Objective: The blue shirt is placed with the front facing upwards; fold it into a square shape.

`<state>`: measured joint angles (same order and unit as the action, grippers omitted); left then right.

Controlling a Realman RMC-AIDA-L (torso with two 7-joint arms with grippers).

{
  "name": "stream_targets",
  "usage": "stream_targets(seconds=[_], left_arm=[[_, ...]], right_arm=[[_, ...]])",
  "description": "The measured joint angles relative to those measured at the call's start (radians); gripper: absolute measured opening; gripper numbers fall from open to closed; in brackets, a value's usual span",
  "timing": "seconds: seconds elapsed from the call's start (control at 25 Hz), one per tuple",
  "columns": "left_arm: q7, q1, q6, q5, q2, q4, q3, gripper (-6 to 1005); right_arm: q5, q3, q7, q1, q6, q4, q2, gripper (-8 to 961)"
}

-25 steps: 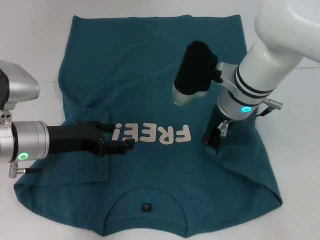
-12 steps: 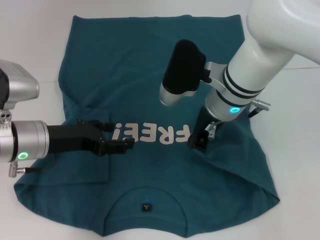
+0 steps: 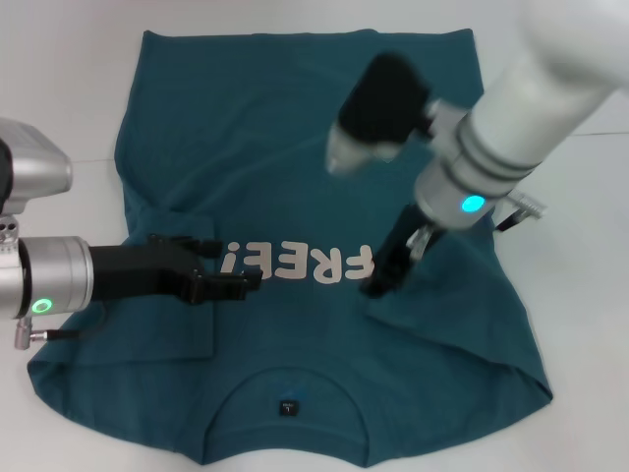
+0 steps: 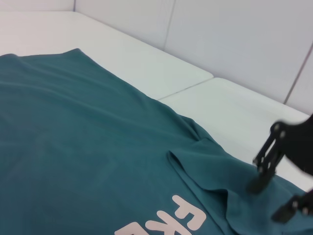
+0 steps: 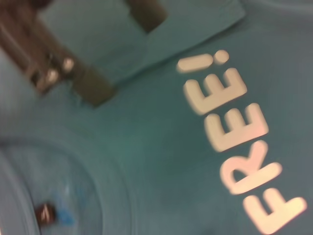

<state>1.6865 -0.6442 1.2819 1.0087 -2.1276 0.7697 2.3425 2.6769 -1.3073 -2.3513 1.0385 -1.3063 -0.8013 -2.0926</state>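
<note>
Your right gripper (image 3: 381,283), letting go of the blue shirt (image 3: 295,128)'s sleeve fold, has dragged it onto the "FREE!" lettering (image 3: 300,264), starting the side fold, while your left gripper (image 3: 211,271) holds spread just beside the lettering.

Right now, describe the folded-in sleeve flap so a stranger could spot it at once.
Start with the blue shirt spread over the white table. On the robot's left, beside the "FREE!" lettering, the left gripper rests on it: the sleeve flap, a doubled layer with a straight edge.
</note>
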Motion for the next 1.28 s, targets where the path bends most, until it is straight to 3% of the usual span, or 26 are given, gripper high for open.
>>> stream_targets(seconds=[0.2,0.32,0.4,0.6,0.8,1.0,1.16,1.28], left_arm=[[0.12,0.026,0.021,0.005,0.008,0.053,0.005,855],[0.261,0.044,0.06,0.007,0.023,0.096,0.009,856],[0.337,0.055,0.1,0.011,0.034,0.109,0.033,856],[0.405,0.092,0.253,0.015,0.042,0.129,0.176,856],[0.479,0.19,0.334,0.019,0.042,0.241,0.258,862],[0.48,0.305,0.313,-0.017,0.034,0.365,0.265,884],[0.461,0.342,0.283,-0.051,0.026,0.377,0.266,882],[0.423,0.349,0.251,-0.108,0.007,0.399,0.253,881]], right_arm=[[-0.078,0.324,-0.058,-0.07,-0.166,-0.122,0.019,415],[-0.193,0.529,-0.082,-0.135,-0.294,-0.136,0.049,566],[-0.28,0.598,-0.087,-0.203,-0.35,-0.143,0.067,667],[-0.485,0.653,-0.096,-0.421,-0.446,-0.208,0.094,746],[-0.551,0.711,-0.096,-0.591,-0.529,-0.292,0.1,904],[-0.546,0.746,-0.033,-0.682,-0.553,-0.294,0.111,940],[-0.546,0.772,0.019,-0.713,-0.555,-0.292,0.111,943],[-0.532,0.775,0.047,-0.717,-0.551,-0.289,0.111,946]])
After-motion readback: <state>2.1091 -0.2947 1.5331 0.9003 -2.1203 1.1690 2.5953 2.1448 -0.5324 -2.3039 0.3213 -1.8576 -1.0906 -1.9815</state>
